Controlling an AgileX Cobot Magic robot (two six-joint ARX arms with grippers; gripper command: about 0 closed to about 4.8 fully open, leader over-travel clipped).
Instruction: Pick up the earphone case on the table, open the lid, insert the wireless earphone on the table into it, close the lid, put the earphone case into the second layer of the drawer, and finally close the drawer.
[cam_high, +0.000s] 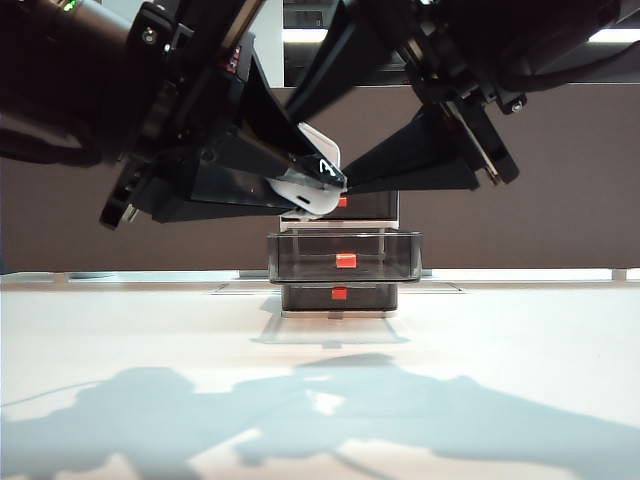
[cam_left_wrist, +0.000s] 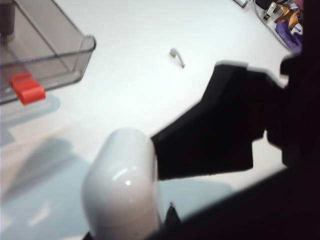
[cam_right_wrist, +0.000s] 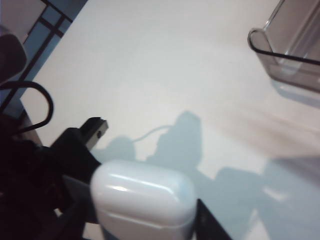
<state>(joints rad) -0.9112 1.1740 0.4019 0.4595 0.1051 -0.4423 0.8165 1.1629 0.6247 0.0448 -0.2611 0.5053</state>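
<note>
- Above the table (cam_high: 520, 330), in front of the drawer (cam_high: 342, 262), the left tool (cam_high: 322, 178) and right tool (cam_high: 352, 183) meet around the earphone case (cam_high: 305, 192).
- Left tool is nearly closed, its black fingers (cam_left_wrist: 210, 135) clamping the case; the case is lifted well clear of the table.
- Right tool sits partly open on the case's other side; whether it presses the case I cannot tell.
- Lid (cam_high: 322, 143) seems raised, judging by a white flap above the body.
- Earphone (cam_left_wrist: 177, 56) lies on the table below, well apart, closer to the right arm.
- Middle drawer (cam_high: 345, 255) stands pulled out.
- Case hinge and interior are hidden.
</note>
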